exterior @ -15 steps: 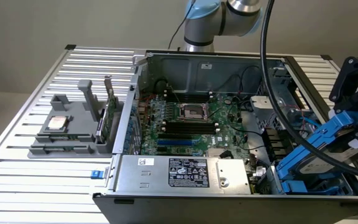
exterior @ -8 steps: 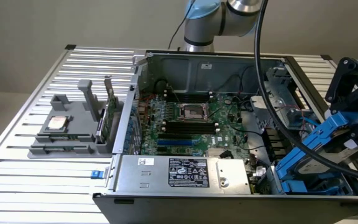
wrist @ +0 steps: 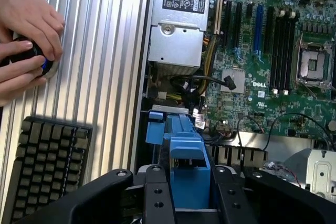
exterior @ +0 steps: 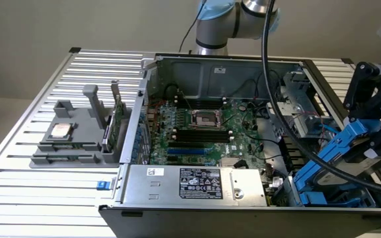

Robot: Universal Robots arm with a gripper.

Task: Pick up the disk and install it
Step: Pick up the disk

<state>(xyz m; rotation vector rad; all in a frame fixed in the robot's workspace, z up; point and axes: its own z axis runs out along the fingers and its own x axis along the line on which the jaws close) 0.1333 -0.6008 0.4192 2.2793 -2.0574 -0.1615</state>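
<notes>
The disk (exterior: 331, 157), of which its bright blue carrier frame shows, hangs tilted over the right end of the open computer case (exterior: 177, 62). My gripper (exterior: 361, 135) is shut on its upper end. In the wrist view the blue carrier (wrist: 185, 156) sits clamped between the gripper's (wrist: 192, 195) two black fingers (wrist: 156, 195), pointing down into the drive bay corner beside the power supply (wrist: 176, 40). The disk's metal body shows beside the frame in the exterior view. Below the disk, more blue plastic (exterior: 324, 199) lies in the bay.
The motherboard (exterior: 204, 134) fills the case floor, with the power supply (exterior: 190, 181) along its near side. A grey fixture (exterior: 71, 148) on the exterior view's left holds a silver chip (exterior: 61, 130) and a green card (exterior: 115, 124). A person's hands (wrist: 26, 40) and a keyboard (wrist: 44, 166) lie outside the case. A thick black cable (exterior: 289, 134) crosses above the bay.
</notes>
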